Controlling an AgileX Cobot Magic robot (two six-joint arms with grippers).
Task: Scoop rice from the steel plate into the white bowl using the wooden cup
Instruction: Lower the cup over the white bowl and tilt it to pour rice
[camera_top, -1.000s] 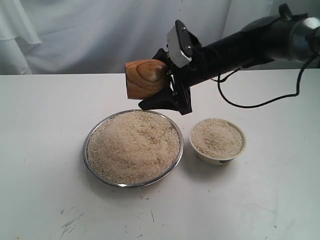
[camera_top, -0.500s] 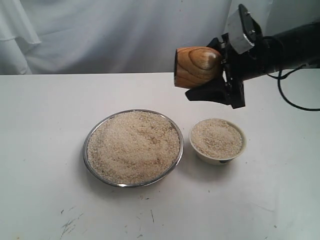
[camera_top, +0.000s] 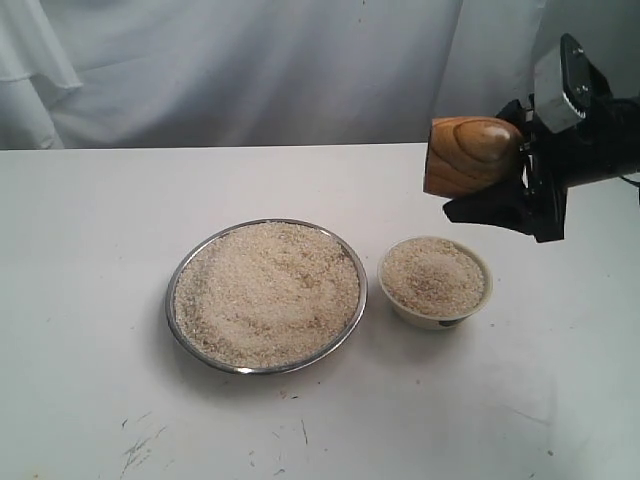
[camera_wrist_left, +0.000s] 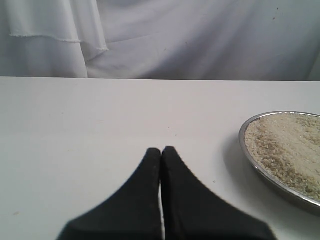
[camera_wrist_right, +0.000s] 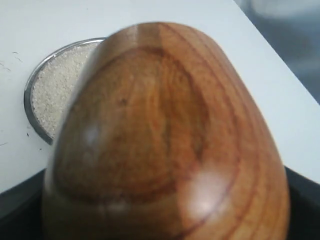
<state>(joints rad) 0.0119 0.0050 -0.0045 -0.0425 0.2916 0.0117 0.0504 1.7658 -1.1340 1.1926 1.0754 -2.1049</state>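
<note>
My right end effector (camera_top: 515, 175) is clamped on the wooden cup (camera_top: 465, 158), at the upper right of the exterior view. The cup lies on its side in the air, clear of the bench (camera_top: 80, 250), with its mouth turned toward the left of the frame. In that view it sits above the white bowl (camera_top: 425, 317) and a little to the right of it, touching nothing below. The bowl stands right of centre, filled with rice (camera_top: 433, 275) to near its rim. Just beside it on the left is the steel plate (camera_top: 171, 300), heaped with grains across its whole width. From my right wrist the cup's rounded wooden side fills nearly everything. My left end effector (camera_wrist_left: 160, 152) has its black fingers pressed together and holds nothing, well above the bare bench with the plate's edge near it. A white cloth (camera_top: 200, 70) hangs behind.
</note>
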